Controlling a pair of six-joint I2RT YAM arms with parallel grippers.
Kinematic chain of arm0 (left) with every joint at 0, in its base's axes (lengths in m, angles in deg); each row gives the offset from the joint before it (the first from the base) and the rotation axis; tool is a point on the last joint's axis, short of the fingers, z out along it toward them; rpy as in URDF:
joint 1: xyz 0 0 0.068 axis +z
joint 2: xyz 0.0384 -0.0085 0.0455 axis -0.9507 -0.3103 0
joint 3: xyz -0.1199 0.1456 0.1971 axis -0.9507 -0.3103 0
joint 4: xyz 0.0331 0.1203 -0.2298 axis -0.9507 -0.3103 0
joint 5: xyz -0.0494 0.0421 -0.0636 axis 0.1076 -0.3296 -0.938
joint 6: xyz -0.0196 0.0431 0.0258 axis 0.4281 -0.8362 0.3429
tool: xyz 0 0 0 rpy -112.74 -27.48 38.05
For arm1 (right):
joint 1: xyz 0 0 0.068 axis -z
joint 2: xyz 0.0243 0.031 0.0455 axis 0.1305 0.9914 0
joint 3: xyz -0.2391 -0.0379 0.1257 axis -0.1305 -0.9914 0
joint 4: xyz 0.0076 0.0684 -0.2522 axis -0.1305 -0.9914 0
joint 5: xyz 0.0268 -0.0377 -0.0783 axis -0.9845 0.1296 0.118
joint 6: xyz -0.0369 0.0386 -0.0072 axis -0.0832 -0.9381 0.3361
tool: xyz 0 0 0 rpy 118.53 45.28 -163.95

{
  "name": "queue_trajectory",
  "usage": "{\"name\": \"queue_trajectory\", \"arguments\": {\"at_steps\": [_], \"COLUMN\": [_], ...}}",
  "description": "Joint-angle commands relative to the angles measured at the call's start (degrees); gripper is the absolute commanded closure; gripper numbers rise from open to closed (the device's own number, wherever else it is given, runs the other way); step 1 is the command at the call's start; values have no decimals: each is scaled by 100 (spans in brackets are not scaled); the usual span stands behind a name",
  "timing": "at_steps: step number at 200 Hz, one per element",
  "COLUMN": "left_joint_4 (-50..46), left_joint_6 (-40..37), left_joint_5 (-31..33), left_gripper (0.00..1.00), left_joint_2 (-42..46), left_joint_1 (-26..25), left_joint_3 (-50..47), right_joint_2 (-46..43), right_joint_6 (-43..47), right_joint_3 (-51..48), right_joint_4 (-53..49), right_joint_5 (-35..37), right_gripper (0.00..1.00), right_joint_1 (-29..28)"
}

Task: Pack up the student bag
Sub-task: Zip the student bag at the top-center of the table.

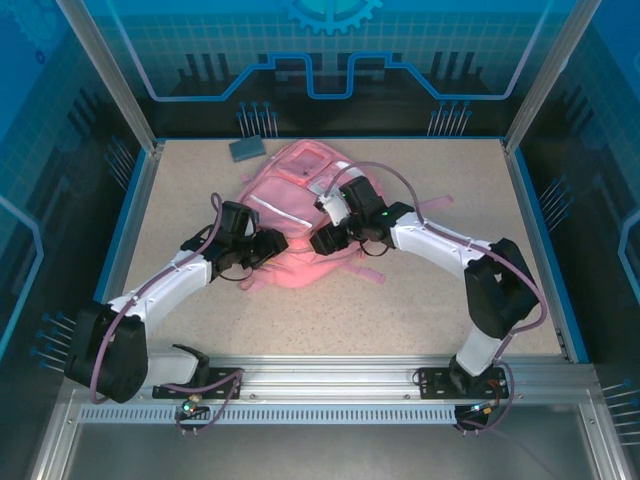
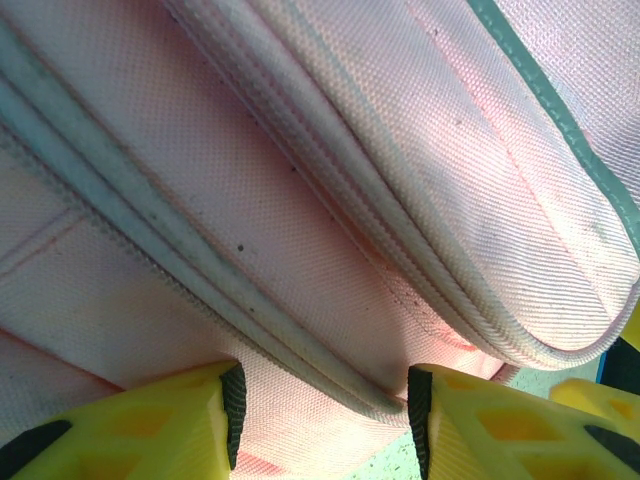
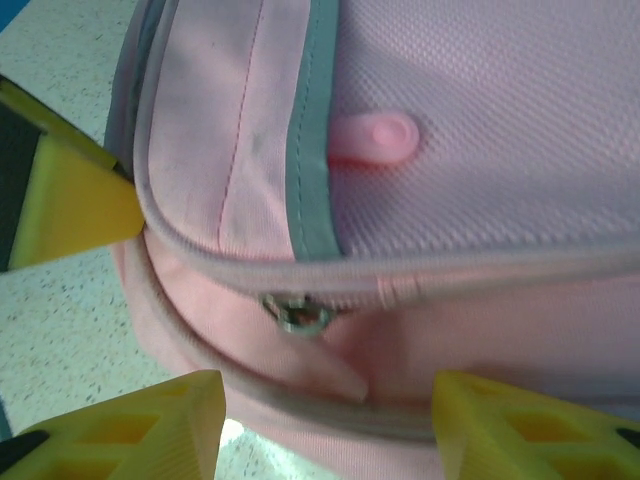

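The student bag [image 1: 290, 185] lies front face up on the table [image 1: 190, 290], in the middle and toward the far side. A small grey-blue flat thing [image 1: 246, 149] sits just beyond its far left corner.

My left gripper [image 2: 325, 400] is at the bag's near left edge. Its fingers stand apart with a piped seam running between them, and I cannot tell whether they bite on it. My right gripper [image 3: 325, 420] is over the near middle of the bag with its fingers apart and holding nothing. The metal zip slider [image 3: 298, 315] lies just ahead of the gap between them.

I judge the step to be getting the zip open so the bag can be filled. To do it well, I should:
- ease my right fingers forward until the slider sits squarely between the pads
- close on the metal, not on the loose fabric beside it
- draw along the curve of the zip track, never across it
- have my left side pin the seam so the soft bag does not slide or bunch

The bag's long axis runs roughly from the far side toward me, slanted a little. Straps trail out at its right and near ends, and I cannot say for sure which end is the top
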Motion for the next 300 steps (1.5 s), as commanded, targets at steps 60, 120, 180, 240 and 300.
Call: {"name": "queue_trajectory", "arguments": {"at_steps": [60, 120, 180, 240, 300], "left_joint_4": [94, -238, -289, 286, -771], "left_joint_6": [-120, -359, -1188, -1522, -1040], "left_joint_5": [-126, 7, -86, -681, 32], "left_gripper": [52, 50, 48, 61, 83], "left_joint_2": [-49, 229, -31, -2446, -4605], "left_joint_1": [34, 34, 34, -329, -825], "left_joint_3": [159, 327, 1052, 3136, 5194], "right_joint_2": [547, 10, -407, -733, -964], "right_joint_6": [220, 56, 187, 337, 263], "right_joint_3": [560, 211, 13, -361, -708], "right_joint_4": [-7, -347, -829, -839, -812], "right_joint_5": [254, 1370, 1772, 1404, 1128], "right_gripper": [74, 100, 100, 100, 100], "right_joint_1": [-215, -52, 714, 731, 571]}}
